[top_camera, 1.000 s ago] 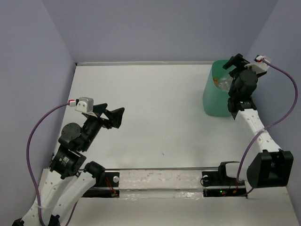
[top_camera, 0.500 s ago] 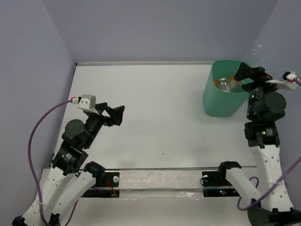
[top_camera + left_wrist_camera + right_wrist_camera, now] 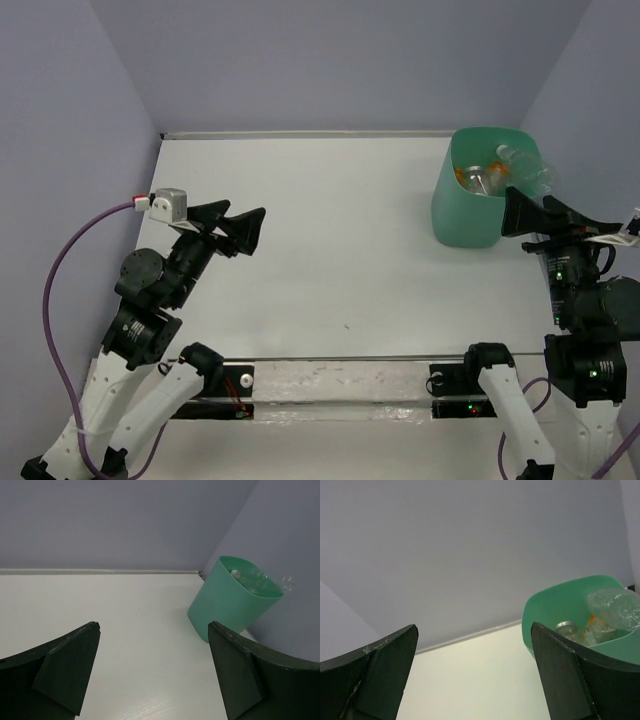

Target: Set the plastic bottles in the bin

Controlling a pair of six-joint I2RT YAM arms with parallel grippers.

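The bin (image 3: pixel 462 222) stands at the table's (image 3: pixel 330 230) far right corner. The right gripper (image 3: pixel 527 205) (just beside the bin) and left gripper (image 3: pixel 243 218) hang spread and empty. Any retreat should avoid nudging the rim. The bottles (image 3: pixel 500 172) lie inside.

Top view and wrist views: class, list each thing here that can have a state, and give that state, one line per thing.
Bin: upright, holding bottles.
Top clear bottle: lying on the pile, partly above the rim.
Second clear bottle: inside the bin, lower down.
Orange bottle: inside the bin, mostly hidden.
Left hand: open, empty.
Right hand: open, empty.
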